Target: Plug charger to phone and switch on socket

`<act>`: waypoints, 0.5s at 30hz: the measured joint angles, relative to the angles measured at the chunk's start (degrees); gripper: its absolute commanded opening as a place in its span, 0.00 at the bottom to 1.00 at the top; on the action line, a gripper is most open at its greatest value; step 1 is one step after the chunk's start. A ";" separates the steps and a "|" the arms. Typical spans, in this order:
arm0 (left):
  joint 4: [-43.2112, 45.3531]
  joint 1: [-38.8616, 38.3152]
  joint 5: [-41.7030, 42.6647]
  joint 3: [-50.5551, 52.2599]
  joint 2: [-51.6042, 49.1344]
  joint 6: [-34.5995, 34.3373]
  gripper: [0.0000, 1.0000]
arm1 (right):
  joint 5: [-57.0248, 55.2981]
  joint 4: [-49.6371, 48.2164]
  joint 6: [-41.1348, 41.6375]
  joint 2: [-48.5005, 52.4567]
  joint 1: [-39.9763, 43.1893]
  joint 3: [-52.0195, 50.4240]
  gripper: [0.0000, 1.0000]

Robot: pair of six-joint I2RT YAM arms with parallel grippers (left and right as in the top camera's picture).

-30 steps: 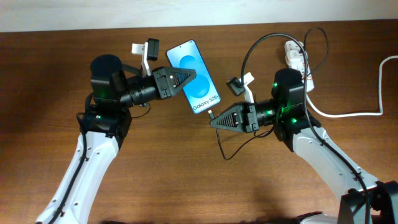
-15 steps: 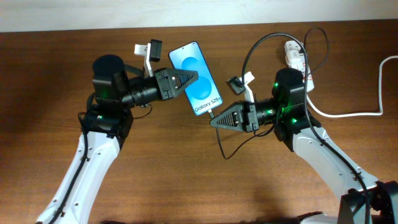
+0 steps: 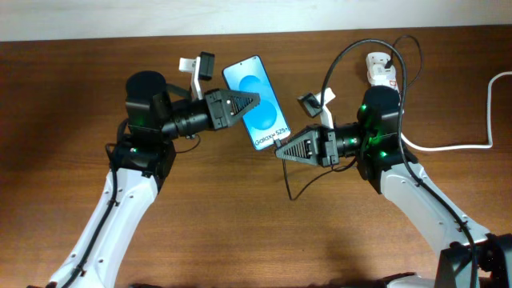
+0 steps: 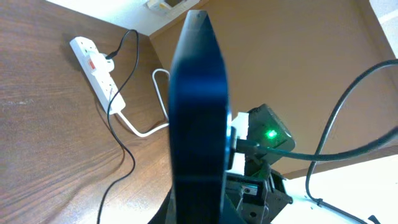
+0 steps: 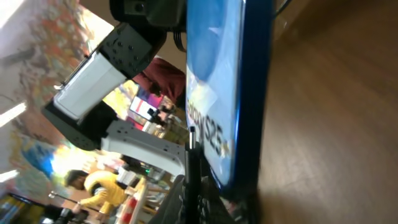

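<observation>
The phone, blue screen up with "Galaxy S25+" text, is held above the table, with my left gripper shut on its left long edge. In the left wrist view the phone shows edge-on as a dark slab. My right gripper is shut on the charger, whose small black tip meets the phone's bottom edge. In the right wrist view the charger tip stands against the phone; whether it sits in the port is hidden. The socket lies at the back right, seen also as the white socket.
The thin black cable arcs from the socket under my right arm and trails on the table. A thick white cord runs off to the right edge. The wooden table spreads in front.
Both grippers and the phone have shifted a little to the right. The charger tip has stayed at the phone's bottom edge. Both grips are unchanged.
</observation>
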State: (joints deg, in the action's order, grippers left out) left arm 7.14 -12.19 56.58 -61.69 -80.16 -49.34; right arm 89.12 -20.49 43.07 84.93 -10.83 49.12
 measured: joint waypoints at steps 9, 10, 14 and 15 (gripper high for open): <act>1.70 3.10 3.41 0.00 -0.02 -4.48 0.00 | -0.11 4.68 1.14 0.00 0.00 -0.02 0.04; 1.64 3.10 3.48 0.00 0.00 -4.55 0.00 | -0.15 4.70 1.18 0.00 0.00 0.00 0.04; 1.29 2.25 3.63 0.00 -0.02 -4.72 0.00 | -0.33 4.70 1.33 0.00 0.00 -0.02 0.04; 1.27 1.88 3.63 0.00 0.00 -4.72 0.00 | -0.33 4.68 1.29 0.00 0.00 -0.02 0.04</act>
State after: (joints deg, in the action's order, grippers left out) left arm 8.40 -10.31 60.20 -61.69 -80.16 -54.06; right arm 88.79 -15.81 44.36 84.93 -10.83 49.10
